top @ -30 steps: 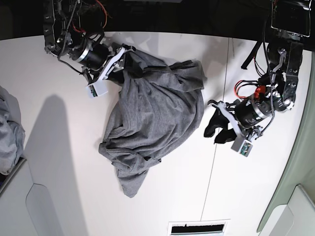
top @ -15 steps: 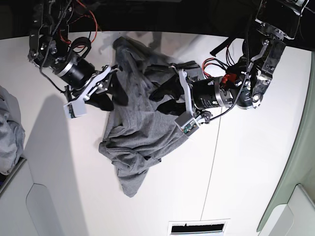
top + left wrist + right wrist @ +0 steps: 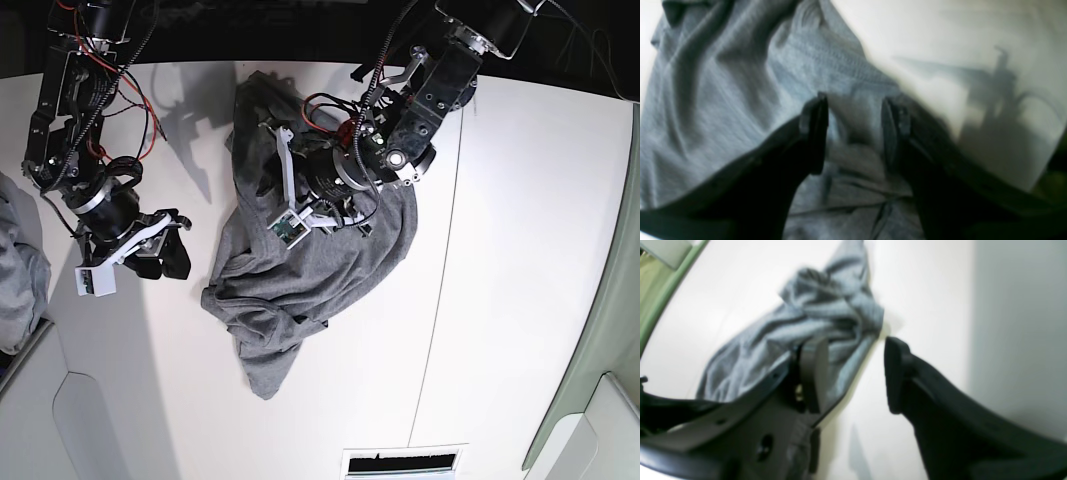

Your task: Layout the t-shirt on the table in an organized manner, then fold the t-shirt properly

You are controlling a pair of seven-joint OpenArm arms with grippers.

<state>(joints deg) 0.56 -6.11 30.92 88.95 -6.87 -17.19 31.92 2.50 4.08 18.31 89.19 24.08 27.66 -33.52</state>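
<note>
The heather-grey t-shirt [image 3: 310, 250] lies crumpled mid-bench [image 3: 520, 300]; the left tool [image 3: 853, 133], jaws apart, straddles a fold; the right tool [image 3: 853, 373] hangs apart, empty; better to pinch the hem, then spread it.

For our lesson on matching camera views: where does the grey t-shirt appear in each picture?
Base: t-shirt crumpled mid-table, under the left hand.
Left wrist: t-shirt fills the left and centre, under the open jaws.
Right wrist: t-shirt bunched upper centre, running down to lower left.
Shared landmark: the white table beside the cloth.
</note>
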